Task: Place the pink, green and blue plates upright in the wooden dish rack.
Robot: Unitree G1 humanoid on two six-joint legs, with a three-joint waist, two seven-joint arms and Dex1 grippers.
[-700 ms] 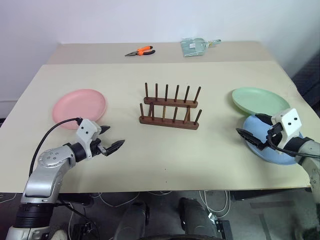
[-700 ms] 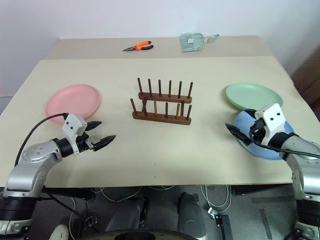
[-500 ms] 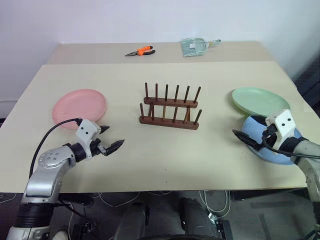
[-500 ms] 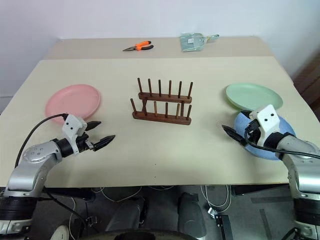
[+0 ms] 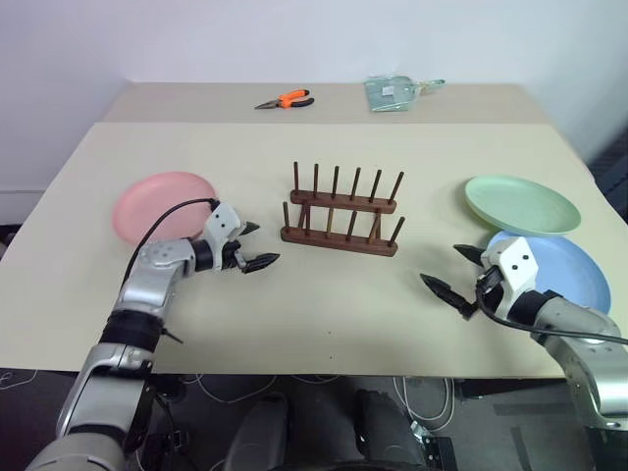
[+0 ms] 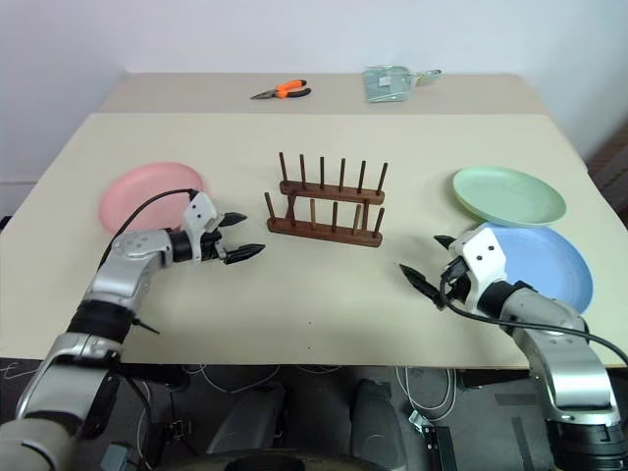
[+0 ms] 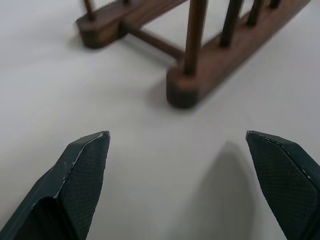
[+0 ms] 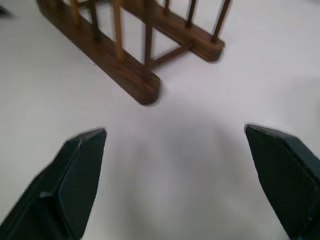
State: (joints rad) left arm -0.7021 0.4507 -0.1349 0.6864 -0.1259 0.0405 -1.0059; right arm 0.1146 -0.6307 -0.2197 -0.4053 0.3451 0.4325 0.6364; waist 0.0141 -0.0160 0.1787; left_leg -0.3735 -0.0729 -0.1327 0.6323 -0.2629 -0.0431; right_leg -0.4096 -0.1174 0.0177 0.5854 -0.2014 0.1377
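Observation:
The wooden dish rack (image 5: 341,211) stands empty at the table's middle. The pink plate (image 5: 162,191) lies flat to its left. The green plate (image 5: 522,203) lies flat at the right, with the blue plate (image 5: 554,270) just in front of it. My left gripper (image 5: 265,242) is open and holds nothing, close to the rack's left end and beside the pink plate. My right gripper (image 5: 442,265) is also open and holds nothing, over bare table between the rack and the blue plate. Both wrist views look at the rack (image 7: 200,65) (image 8: 135,75) from either end.
Orange-handled pliers (image 5: 285,99) and a clear plastic packet (image 5: 397,91) lie on the far table. The near table edge (image 5: 324,371) runs just under both arms. Bare tabletop stretches in front of the rack.
My left gripper has moved right and away from the front edge, up to the rack's left end. My right gripper has come off the blue plate, leftward toward the rack. The camera shifted slightly.

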